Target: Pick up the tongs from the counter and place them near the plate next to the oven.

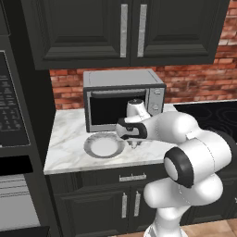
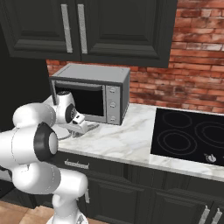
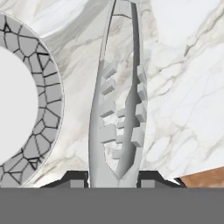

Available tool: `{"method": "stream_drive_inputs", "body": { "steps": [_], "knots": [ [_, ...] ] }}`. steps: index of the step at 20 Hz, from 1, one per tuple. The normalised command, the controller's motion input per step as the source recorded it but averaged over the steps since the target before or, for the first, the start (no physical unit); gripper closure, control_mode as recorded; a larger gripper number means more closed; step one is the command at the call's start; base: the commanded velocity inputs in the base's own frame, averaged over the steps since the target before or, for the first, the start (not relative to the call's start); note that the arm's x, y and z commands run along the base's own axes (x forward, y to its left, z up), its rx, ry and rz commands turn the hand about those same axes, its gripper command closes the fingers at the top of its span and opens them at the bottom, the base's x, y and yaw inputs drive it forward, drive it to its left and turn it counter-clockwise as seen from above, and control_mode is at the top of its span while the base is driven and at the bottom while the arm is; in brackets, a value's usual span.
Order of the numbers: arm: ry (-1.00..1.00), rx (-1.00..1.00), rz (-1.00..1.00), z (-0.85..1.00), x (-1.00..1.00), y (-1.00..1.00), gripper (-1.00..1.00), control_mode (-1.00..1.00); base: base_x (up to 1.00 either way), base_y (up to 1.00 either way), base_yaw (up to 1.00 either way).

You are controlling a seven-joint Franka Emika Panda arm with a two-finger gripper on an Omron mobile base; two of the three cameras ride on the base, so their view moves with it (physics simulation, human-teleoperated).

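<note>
The grey metal tongs [image 3: 118,109] stand between my two dark fingertips, and my gripper [image 3: 114,177] is shut on their joined end. Their toothed arms point away from me, over the marble. The round pale plate [image 3: 46,109], with its crackle-patterned rim, lies just left of the tongs in the hand view. From the base, my gripper [image 1: 133,142] hangs low, just right of the plate [image 1: 104,146], in front of the microwave. The black wall oven [image 1: 10,115] fills the left edge. The counter with the sink is out of view.
A silver microwave [image 1: 122,99] stands behind the plate on a short marble top [image 1: 69,139] along the brick wall. A black cooktop [image 2: 192,135] lies to the right. Dark cabinets hang overhead, and the marble's front edge [image 3: 205,177] is close to my fingers.
</note>
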Motion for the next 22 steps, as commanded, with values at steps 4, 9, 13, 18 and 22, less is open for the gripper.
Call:
{"method": "stream_drive_inputs", "body": {
  "steps": [4, 9, 13, 18, 22],
  "knots": [
    [-0.04, 0.00, 0.00, -0.29, 0.21, -0.04, 1.00, -1.00, 0.00, 0.00, 0.00],
    [-0.01, 0.00, 0.00, -0.18, 0.26, -0.05, 1.00, -1.00, 0.00, 0.00, 0.00],
    [0.00, 0.00, 0.00, -0.08, 0.15, -0.04, -1.00, -1.00, 0.00, 0.00, 0.00],
    [0.00, 0.01, -0.01, 0.15, 0.01, 0.00, -1.00, -1.00, 0.00, 0.00, 0.00],
    [0.00, 0.00, -0.12, 0.94, 0.00, 0.04, -1.00, -1.00, 0.00, 0.00, 0.00]
  ]
}}
